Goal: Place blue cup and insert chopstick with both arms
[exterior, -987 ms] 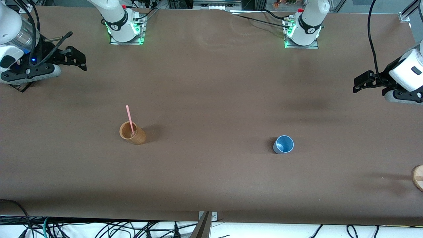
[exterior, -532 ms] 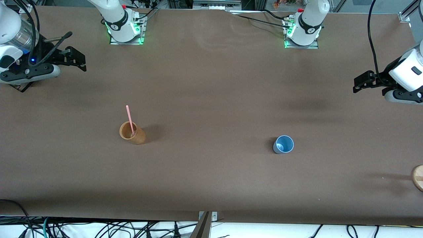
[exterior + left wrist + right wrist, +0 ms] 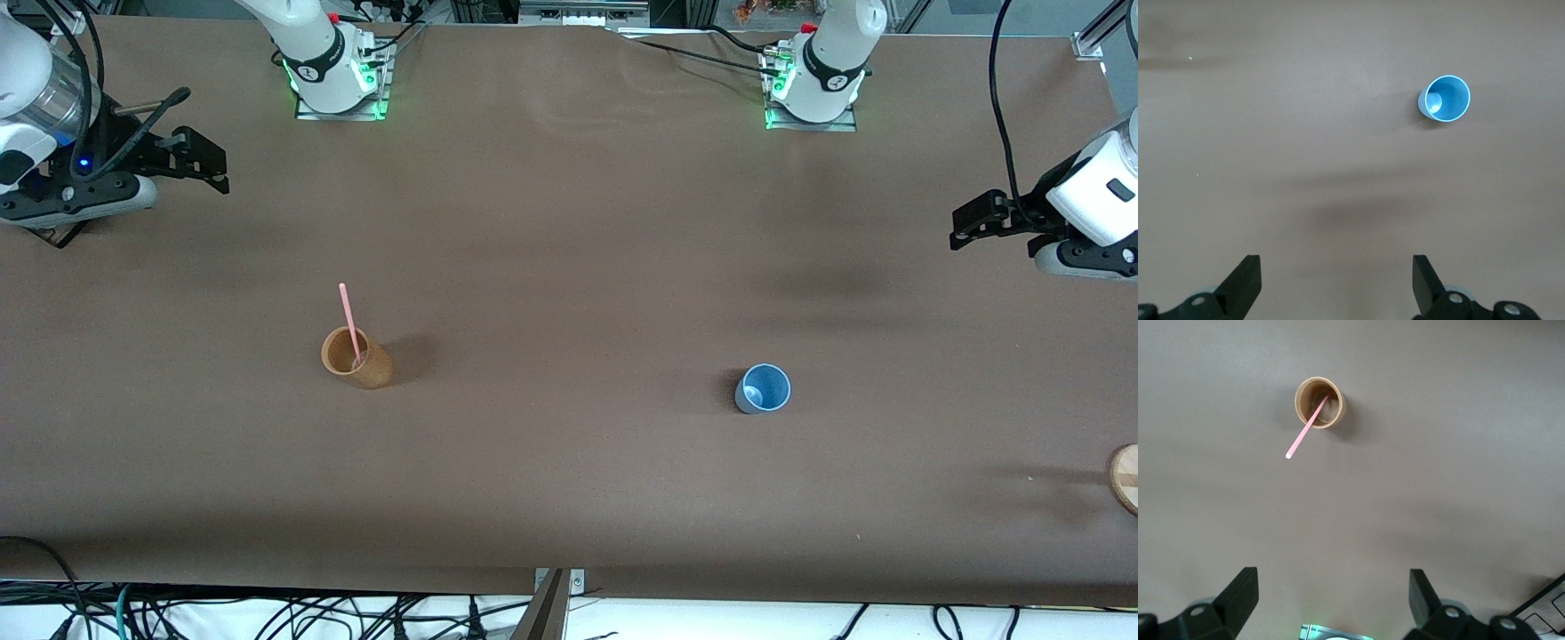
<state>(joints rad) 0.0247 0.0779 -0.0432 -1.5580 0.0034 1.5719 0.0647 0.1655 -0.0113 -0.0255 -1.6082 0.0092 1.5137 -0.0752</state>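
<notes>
Almost nothing has shifted since a second ago: only the right gripper [image 3: 206,166] has crept slightly toward the right arm's end of the table, while the cups sit where they were. You have it up over bare table by that end, fingers spread wide and holding nothing, as the right wrist view confirms. Your left gripper [image 3: 971,222] hangs over the left arm's end, also wide open and empty.

The blue cup [image 3: 763,388] stands upright on the table [image 3: 569,222], toward the left arm's end, mouth up and well apart from everything else. The chopstick [image 3: 348,322] leans in the brown cup [image 3: 356,357], which stands toward the right arm's end, with its upper part sticking out above the rim.

Expect the blue cup to be light and smooth-walled, probably plastic, though that is hard to tell from here; pinch it across the rim or around the body gently, since it could slide or tip. The chopstick looks stiff, thin and very light. Take it on the exposed upper length, well above the brown cup's rim, and grip squarely so that it does not pivot between the pads.
</notes>
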